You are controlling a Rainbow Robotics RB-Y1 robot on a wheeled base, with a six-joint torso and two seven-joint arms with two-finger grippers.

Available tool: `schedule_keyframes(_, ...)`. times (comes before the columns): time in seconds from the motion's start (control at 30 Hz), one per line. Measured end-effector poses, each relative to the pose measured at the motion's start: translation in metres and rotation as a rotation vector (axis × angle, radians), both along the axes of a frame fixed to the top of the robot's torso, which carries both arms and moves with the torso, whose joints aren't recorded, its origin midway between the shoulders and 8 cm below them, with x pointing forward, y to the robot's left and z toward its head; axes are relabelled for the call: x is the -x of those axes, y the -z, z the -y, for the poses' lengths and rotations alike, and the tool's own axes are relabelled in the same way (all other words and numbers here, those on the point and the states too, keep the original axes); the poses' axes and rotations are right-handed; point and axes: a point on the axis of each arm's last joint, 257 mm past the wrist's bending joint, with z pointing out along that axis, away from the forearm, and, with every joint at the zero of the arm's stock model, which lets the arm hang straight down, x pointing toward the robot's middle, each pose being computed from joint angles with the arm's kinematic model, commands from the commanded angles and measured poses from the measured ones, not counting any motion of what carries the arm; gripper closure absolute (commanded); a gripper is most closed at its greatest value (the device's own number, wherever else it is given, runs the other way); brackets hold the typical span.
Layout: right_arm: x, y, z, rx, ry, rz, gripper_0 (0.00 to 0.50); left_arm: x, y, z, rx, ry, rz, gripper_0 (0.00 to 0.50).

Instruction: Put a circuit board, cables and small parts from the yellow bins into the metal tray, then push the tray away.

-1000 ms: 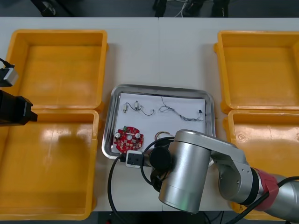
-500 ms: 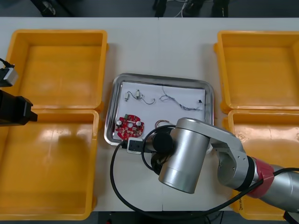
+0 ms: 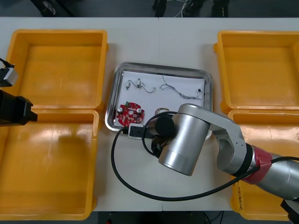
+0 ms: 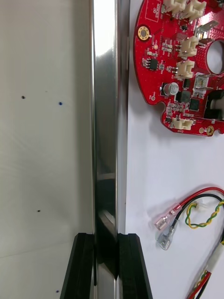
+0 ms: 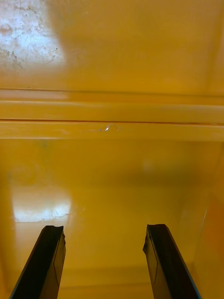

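Observation:
The metal tray (image 3: 161,66) lies between the bins, white inside. It holds a round red circuit board (image 3: 130,114), a twisted blue and white cable (image 3: 180,89), a thin cable with small metal parts (image 3: 135,85) and a red and yellow cable (image 3: 162,111). My right arm (image 3: 187,140) reaches over the tray's near edge. In the right wrist view my right gripper (image 4: 106,236) is shut on the tray's shiny rim (image 4: 106,117), with the circuit board (image 4: 186,60) and the red and yellow cable (image 4: 196,210) just inside. My left gripper (image 5: 105,229) hangs open over the left bins.
Two yellow bins stand on the left, far (image 3: 58,70) and near (image 3: 46,163), and two on the right, far (image 3: 259,70) and near (image 3: 266,126). My left arm (image 3: 14,109) is parked at the left edge. Bare table lies beyond the tray.
The tray has slid away from me toward the table's far side, with my right arm following it. The left arm has not moved.

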Motion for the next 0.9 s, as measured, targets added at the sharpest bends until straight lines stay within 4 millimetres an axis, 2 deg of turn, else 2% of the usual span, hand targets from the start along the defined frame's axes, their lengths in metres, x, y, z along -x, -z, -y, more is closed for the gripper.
schedule_keyframes(0.57, -0.05, -0.02, -0.004, -0.001, -0.079, 0.105, 0.5, 0.0, 0.0, 0.0, 0.0, 0.0, 0.0, 0.0)
schedule_keyframes(0.9, -0.084, -0.035, 0.007, 0.03, -0.131, 0.174, 0.5, 0.0, 0.0, 0.0, 0.0, 0.0, 0.0, 0.0)
